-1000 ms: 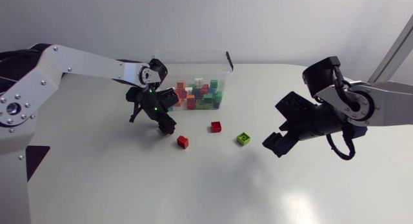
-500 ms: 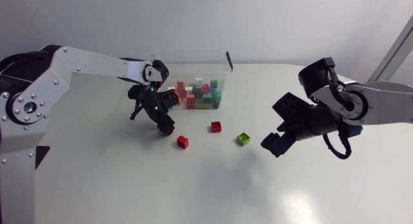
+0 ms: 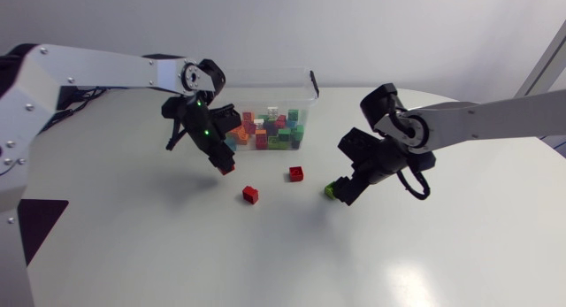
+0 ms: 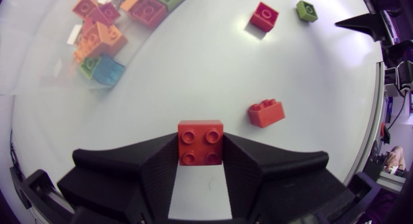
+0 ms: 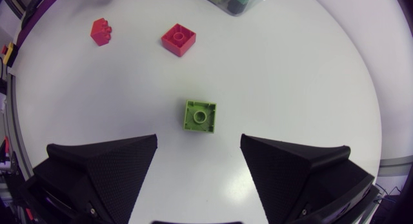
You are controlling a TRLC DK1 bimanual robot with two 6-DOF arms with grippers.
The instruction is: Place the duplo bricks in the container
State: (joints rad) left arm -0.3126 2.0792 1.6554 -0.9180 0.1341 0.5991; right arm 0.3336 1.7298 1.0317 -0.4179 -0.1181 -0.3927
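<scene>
Your left gripper (image 4: 201,161) is clamped on a red duplo brick (image 4: 201,141), near the clear container (image 3: 305,86). Your right gripper (image 5: 199,153) stands wide open and holds nothing; a lime-green brick (image 5: 199,116) lies just ahead.

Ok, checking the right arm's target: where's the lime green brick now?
In the right wrist view, the lime green brick lies on the table just ahead of the open right hand, with a square red brick farther ahead.

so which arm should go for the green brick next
Right. Its open claw is right at the green brick, which lies just ahead of it on the table. The left claw is occupied, shut on a red brick.
</scene>
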